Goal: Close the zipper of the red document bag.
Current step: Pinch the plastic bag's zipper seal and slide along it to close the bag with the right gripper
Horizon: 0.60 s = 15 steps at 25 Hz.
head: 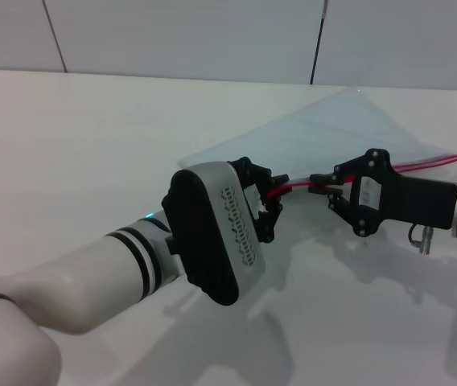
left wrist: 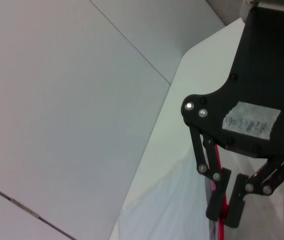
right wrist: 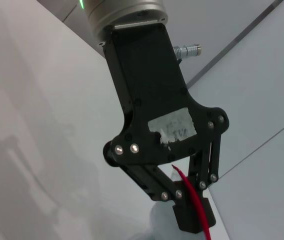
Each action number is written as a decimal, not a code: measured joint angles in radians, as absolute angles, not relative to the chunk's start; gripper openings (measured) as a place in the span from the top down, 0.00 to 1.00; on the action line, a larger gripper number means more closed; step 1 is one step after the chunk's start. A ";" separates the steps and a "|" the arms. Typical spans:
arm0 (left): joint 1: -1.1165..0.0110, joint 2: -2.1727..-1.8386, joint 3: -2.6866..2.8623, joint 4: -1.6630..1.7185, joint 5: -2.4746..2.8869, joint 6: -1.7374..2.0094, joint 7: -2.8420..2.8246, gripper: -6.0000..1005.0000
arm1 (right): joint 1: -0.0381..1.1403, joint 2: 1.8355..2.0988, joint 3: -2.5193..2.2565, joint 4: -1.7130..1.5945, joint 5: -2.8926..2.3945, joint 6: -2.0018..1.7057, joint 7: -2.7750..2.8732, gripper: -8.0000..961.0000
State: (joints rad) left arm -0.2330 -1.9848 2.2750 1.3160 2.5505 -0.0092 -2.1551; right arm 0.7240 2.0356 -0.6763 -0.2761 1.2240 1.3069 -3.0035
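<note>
The red document bag (head: 341, 129), a pale translucent pouch, is lifted off the white table with one corner pointing toward the wall. Its zipper (head: 430, 163) is a thin red strip along the near edge. My left gripper (head: 275, 195) is shut on the bag at the zipper's left end. A short way to the right, my right gripper (head: 317, 183) is shut on the zipper. The left wrist view shows the right gripper (left wrist: 224, 212) pinching the red strip beside the pale bag (left wrist: 172, 205). In the right wrist view the zipper (right wrist: 194, 205) runs through the left gripper (right wrist: 192, 217).
The white table (head: 67, 145) extends to the left and front of the bag. A grey panelled wall (head: 180, 32) stands behind it. The left forearm crosses the lower left of the head view.
</note>
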 joint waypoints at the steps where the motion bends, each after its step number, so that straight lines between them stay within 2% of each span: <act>1: -0.233 -1.985 2.276 1.316 2.551 -0.010 -2.155 0.95 | 0.724 2.036 -0.677 -0.276 1.224 1.306 -3.004 0.93; 9: -0.229 -1.979 2.316 1.328 2.556 -0.014 -2.153 0.95 | 0.714 2.034 -0.665 -0.276 1.233 1.240 -3.003 0.93; 15: -0.221 -1.962 2.346 1.352 2.557 -0.015 -2.153 0.95 | 0.689 2.032 -0.645 -0.307 1.259 1.191 -3.003 0.93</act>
State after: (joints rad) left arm -0.2214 -1.9615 2.3464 1.3518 2.5570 -0.0146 -2.1530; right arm 0.6886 2.0316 -0.6451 -0.3067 1.2590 1.1913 -3.0025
